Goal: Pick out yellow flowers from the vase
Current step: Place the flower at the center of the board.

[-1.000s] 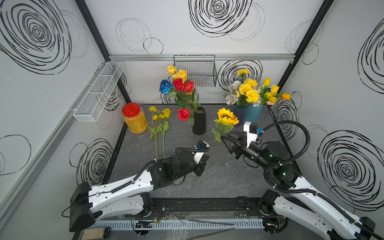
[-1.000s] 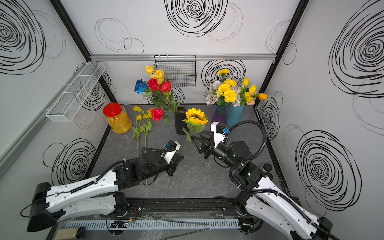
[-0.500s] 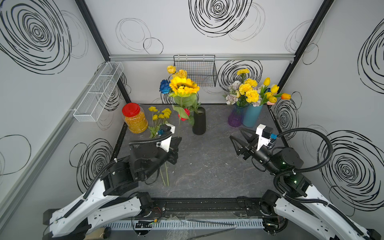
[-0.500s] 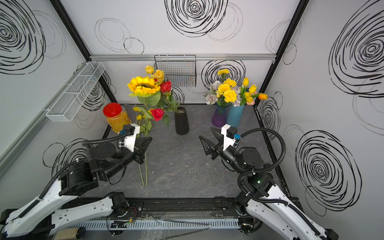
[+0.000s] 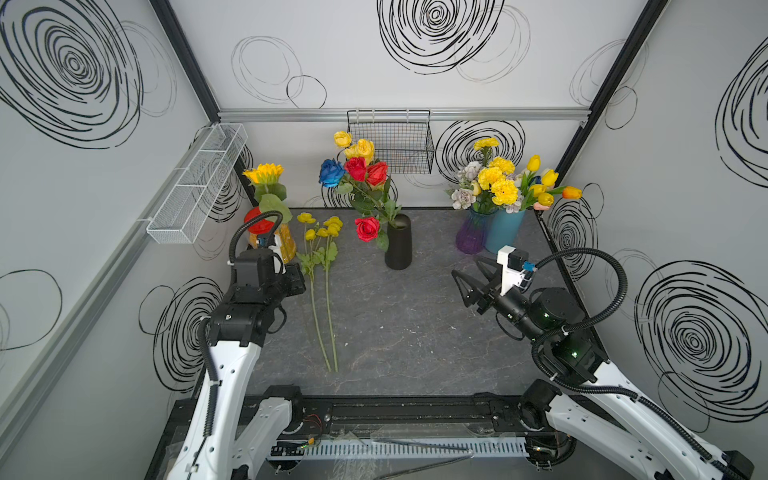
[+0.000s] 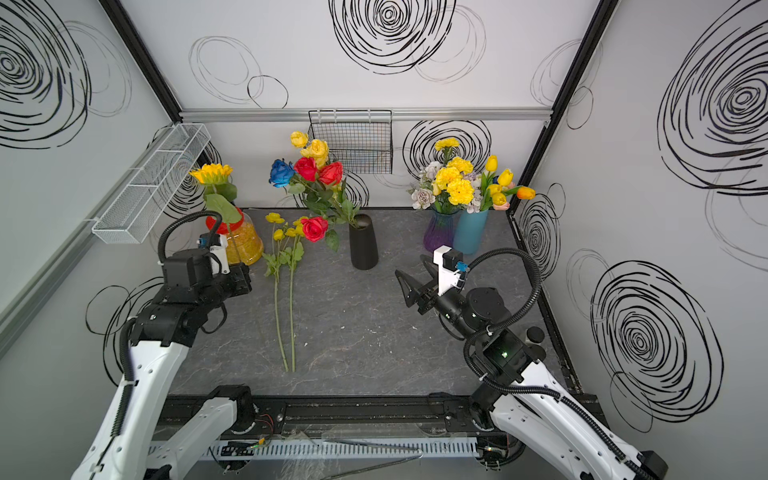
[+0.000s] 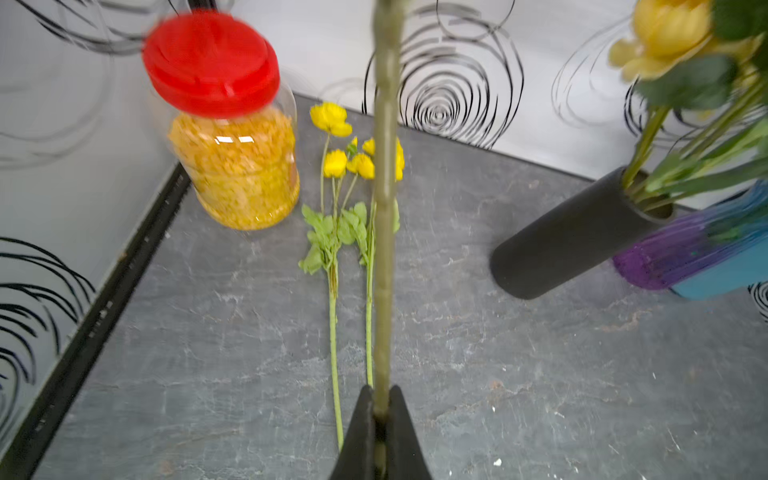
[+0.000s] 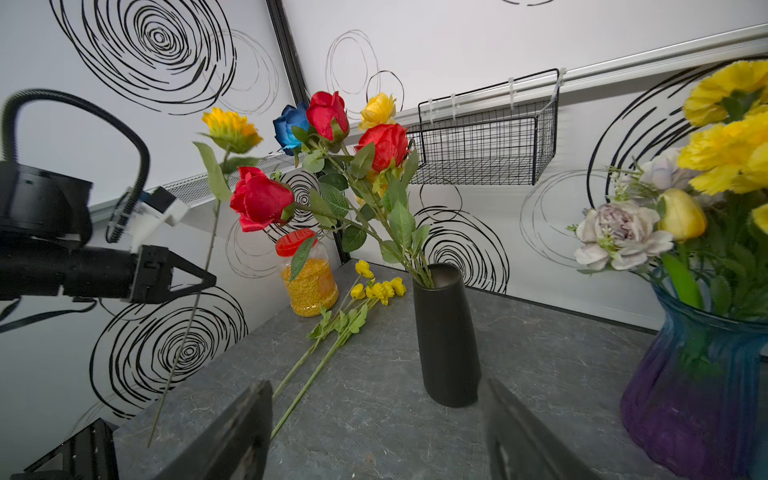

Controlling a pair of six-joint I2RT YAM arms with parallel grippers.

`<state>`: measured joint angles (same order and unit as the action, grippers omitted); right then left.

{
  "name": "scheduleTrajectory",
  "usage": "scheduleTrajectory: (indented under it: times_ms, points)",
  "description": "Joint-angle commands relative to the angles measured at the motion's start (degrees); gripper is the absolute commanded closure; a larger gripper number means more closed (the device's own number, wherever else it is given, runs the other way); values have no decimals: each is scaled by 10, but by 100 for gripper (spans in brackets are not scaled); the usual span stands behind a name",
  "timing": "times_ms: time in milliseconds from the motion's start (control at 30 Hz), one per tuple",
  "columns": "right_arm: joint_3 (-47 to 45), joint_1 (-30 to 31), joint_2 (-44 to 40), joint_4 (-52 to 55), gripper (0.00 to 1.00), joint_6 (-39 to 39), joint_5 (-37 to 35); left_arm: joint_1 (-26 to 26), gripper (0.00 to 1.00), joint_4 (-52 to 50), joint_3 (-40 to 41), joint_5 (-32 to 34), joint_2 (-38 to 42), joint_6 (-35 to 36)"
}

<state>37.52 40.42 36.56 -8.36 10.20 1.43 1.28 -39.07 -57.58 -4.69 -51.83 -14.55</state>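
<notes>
Left gripper (image 7: pixel 381 409): jaws clamped on the stem of the sunflower (image 5: pixel 266 172), whose bloom is left of centre in both top views. Right gripper (image 5: pixel 465 266): jaws wide, empty, right of centre. Between them, two yellow poppy stems (image 5: pixel 320 255) lie on the table (image 5: pixel 415 332). Yellow roses (image 5: pixel 358 147) stand in the black vase (image 5: pixel 398 245), upper centre.

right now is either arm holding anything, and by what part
The left end effector grips the sunflower midway along its stem. The right end effector is open and empty.
</notes>
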Motion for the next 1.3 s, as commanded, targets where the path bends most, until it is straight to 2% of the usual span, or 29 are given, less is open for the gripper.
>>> scheduleTrajectory:
  times_ms: [0,167,433,700,833,1100,1267]
  points:
    - [-11,-8,-15,-7,18,-4,-1,7,100,17,21,-79,-36,16]
    - [-20,-17,-16,-12,16,-3,0,5,100,17,37,-88,-120,24]
    - [-34,-22,-5,-26,15,4,11,-13,100,18,18,-51,-255,27]
    - [-54,-26,-29,-22,14,0,4,0,100,63,27,-66,-356,19]
    - [-57,-29,-38,-12,13,-5,2,-1,100,67,23,-70,-387,22]
    - [-43,-34,-28,18,4,25,-21,21,100,70,39,-45,-404,22]
    - [-24,-36,-11,37,0,39,-26,22,76,71,41,-39,-393,23]
